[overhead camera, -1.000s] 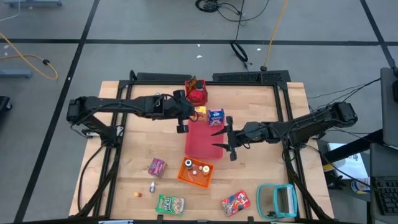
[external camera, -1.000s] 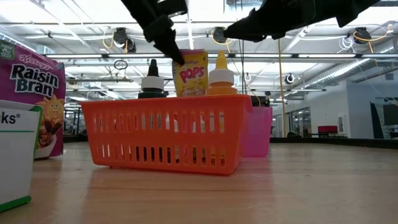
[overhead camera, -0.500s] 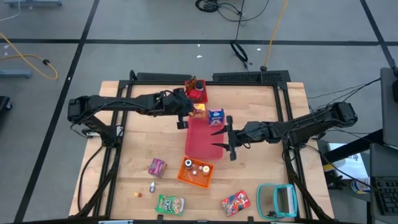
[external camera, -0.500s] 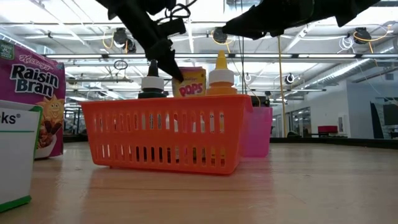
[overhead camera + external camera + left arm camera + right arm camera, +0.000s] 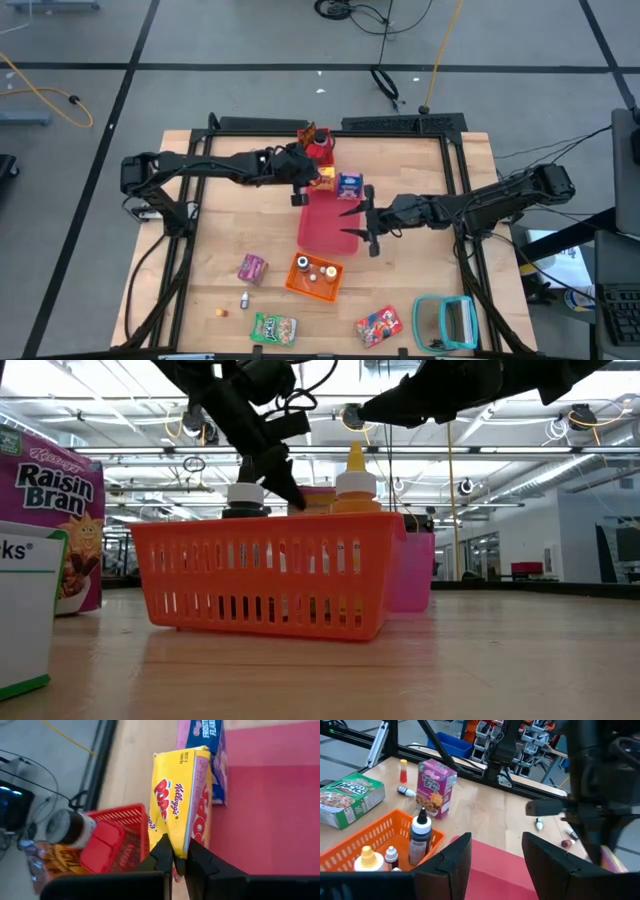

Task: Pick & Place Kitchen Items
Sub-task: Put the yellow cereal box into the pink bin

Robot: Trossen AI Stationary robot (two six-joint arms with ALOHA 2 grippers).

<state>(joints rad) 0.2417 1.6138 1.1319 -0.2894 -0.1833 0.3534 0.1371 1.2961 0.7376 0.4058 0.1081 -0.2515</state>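
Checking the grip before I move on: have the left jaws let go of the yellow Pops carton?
No, in the left wrist view the left gripper is shut on the edge of the yellow Pops carton.

A yellow Corn Pops carton (image 5: 182,802) lies at the far edge of the pink bin (image 5: 322,225), just beside a blue Frosted Flakes carton (image 5: 348,185). A dark jar (image 5: 70,826) sits at the red bin (image 5: 318,152). Nearer, an orange bin (image 5: 313,277) holds a black bottle (image 5: 420,840) and a yellow bottle (image 5: 367,859). On the surface stand a pink-purple Raisin Bran carton (image 5: 252,268), a green packet (image 5: 273,327), a red packet (image 5: 379,324) and tiny bottles (image 5: 244,299)
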